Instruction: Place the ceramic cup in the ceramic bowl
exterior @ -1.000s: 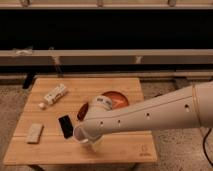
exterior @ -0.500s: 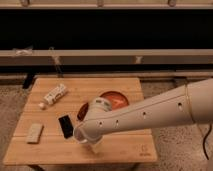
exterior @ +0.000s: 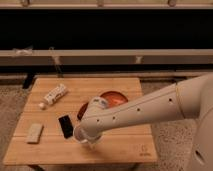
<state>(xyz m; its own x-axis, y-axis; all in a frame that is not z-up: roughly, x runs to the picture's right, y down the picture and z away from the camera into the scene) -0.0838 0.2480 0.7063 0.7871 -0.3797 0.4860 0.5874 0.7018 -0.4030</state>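
A pale wooden surface [exterior: 125,142], its planks running side to side with a fine grain, stands on a speckled floor [exterior: 12,107]. Near its left edge lies a small flat beige block [exterior: 34,132] with square corners. Farther back a white bottle with a rounded white cap lies on its side, slanted up to the right, with dark print on its face. Toward the middle front, a thin black oblong slab [exterior: 65,126] lies flat and matte, turned a little off square. Just right of it, at the front middle of the surface, is the ceramic cup [exterior: 78,134], of which only a pale, smooth curved side shows. The gripper [exterior: 86,137] is down right upon it and covers most of it; whether it grips the cup or only stands over it cannot be told. Behind and to the right, the ceramic bowl [exterior: 117,97] rests on the surface, round and shallow, glossy orange-red inside with a darker rim, its near left part hidden by the arm's white wrist. The arm [exterior: 145,107], a thick, smooth white tube dotted with small dark points, slants up from the gripper to the right edge.
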